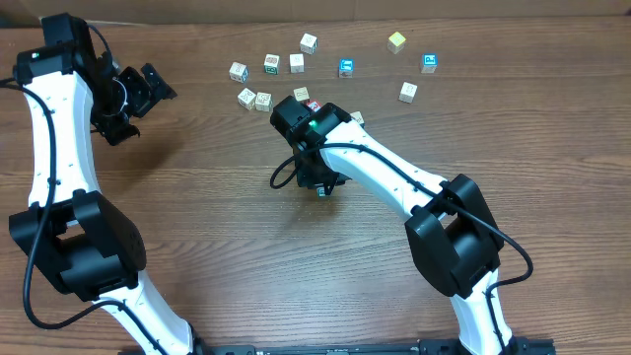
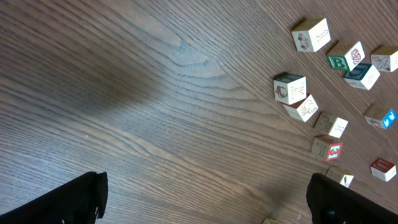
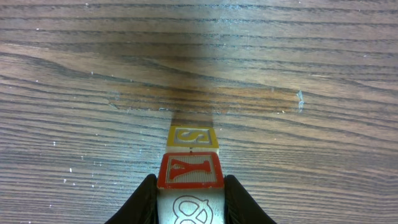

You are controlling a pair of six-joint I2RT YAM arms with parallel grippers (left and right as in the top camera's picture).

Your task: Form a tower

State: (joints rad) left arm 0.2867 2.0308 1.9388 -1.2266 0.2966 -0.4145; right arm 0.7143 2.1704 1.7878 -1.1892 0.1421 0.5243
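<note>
Fingers (image 3: 144,200) of the right end effector (image 3: 191,200) sit tight against both sides of the nearest cube of the tower (image 3: 189,171). No gap shows, so I read the end effector as clamped on that cube. The cube shows a pale face with a dark looped print. Just ahead of the fingertips comes a red face with a Y, and ahead of that a yellow face with an S (image 3: 193,137). Each is smaller than the last, and all sit in 1 straight line. A shadow lies on the worktop (image 3: 93,74) past the S. I take these as 2 cubes stacked squarely and seen down their length, though the wrist view alone does not settle the count. From overhead the end effector covers the tower. Only a teal scrap (image 1: 321,191) peeks out at its tip, so a further cube low down may be hidden.

Behind the right end effector, past its wrist, more than 10 loose cubes (image 1: 271,65) lie scattered. The closest are just beside the arm and the rest are well apart from the tower. Farthest off, the left end effector (image 2: 208,202) hangs over bare wood with its jaws wide apart and nothing between them.

On this reading the tower is just begun, with 2 cubes up and aligned. What remains is to let go without tipping it, and to add from the loose cubes if more height is wanted.
</note>
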